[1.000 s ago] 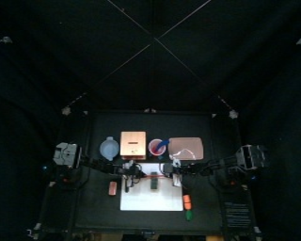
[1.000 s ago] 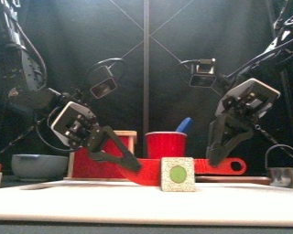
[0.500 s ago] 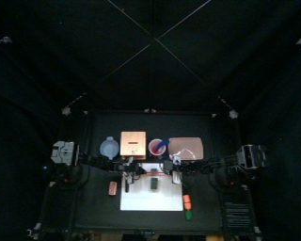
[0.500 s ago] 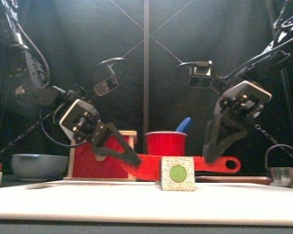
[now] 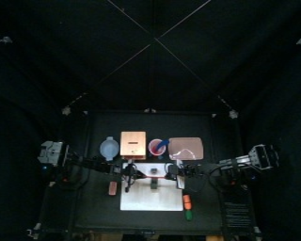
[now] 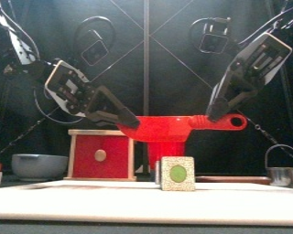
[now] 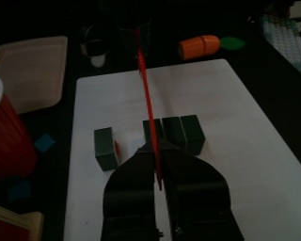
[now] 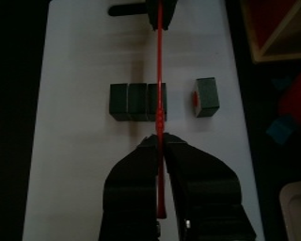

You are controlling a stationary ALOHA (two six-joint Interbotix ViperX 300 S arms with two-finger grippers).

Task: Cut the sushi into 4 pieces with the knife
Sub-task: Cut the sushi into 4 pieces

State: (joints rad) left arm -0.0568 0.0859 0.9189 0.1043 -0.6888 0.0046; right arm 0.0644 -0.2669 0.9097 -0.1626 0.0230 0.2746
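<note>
Holding red knife between us: left gripper, right gripper both clamped on it, high above sushi roll, frame's lower centre, on cutting board. We should lower level, blade square over uncut block.

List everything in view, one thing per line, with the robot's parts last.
board: one, white, table's front middle
sushi: a joined block and one piece apart, dark green, on the board
knife: one, red, held in the air above the sushi
cup: one, red, behind the board
box: one, pale wood with a red front, left of the cup
bowl: one, blue-grey, back left
tray: one, pink, back right
pail: one, metal, far right
toys: two, orange, one left and one right of the board
left gripper: shut on the knife
right gripper: shut on the knife
</note>
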